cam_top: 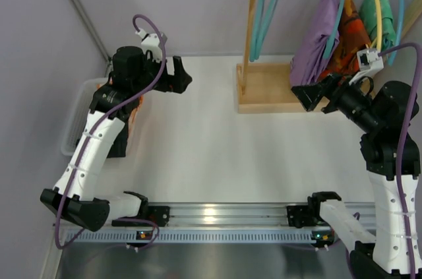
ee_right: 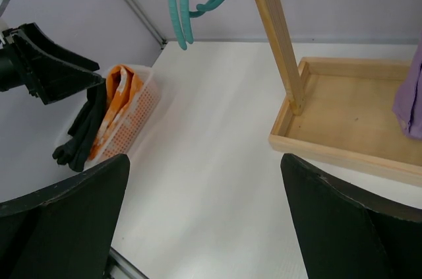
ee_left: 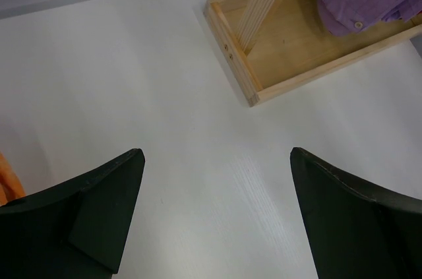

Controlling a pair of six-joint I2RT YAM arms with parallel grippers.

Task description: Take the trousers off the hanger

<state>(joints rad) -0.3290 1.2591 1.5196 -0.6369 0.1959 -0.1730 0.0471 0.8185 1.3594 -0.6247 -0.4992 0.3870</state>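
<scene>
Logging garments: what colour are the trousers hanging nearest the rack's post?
Plain purple trousers, clearest in the top external view.

Three trousers (cam_top: 318, 40) on hangers (cam_top: 376, 3)

You have nothing to read here: no text, label, brand, number or sign is legible in any of the views.

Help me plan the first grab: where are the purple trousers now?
In the top view the purple trousers hang upper right, leftmost garment on the wooden rack, close to the right gripper.
</scene>
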